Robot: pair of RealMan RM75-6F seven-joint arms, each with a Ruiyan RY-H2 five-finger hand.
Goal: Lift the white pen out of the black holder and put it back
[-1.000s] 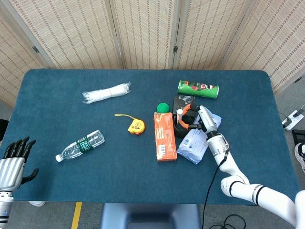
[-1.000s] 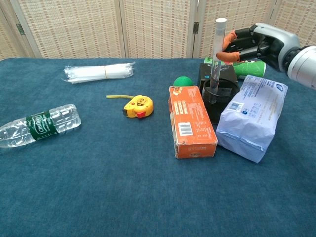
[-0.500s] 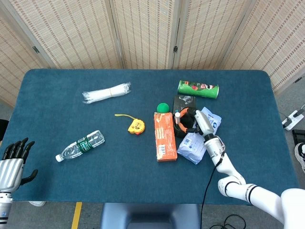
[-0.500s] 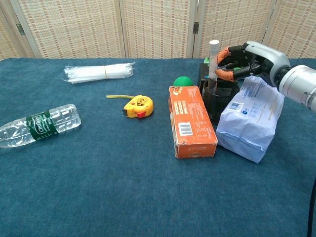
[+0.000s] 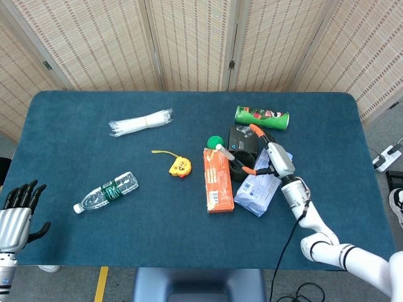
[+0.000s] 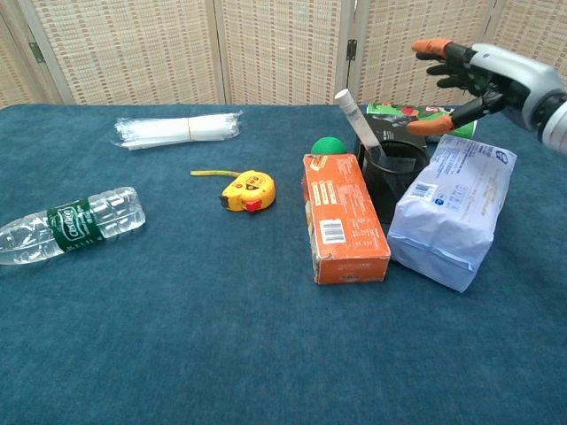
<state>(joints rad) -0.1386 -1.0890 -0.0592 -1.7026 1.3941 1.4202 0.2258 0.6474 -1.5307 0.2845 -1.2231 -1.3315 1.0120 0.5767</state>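
Note:
The white pen stands in the black mesh holder, leaning to the left with its top free; in the head view the white pen lies slanted over the black holder. My right hand hovers above and to the right of the holder, fingers spread, holding nothing; in the head view this right hand sits over the white packet. My left hand hangs open off the table's near left corner.
An orange box lies right against the holder's left side, a white packet on its right. A green ball and a green can lie behind. A yellow tape measure, water bottle and white bundle lie further left.
The right hand lowered the pen into the holder, let go of it, then opened and rose up and to the right. The pen has tipped over to lean left.

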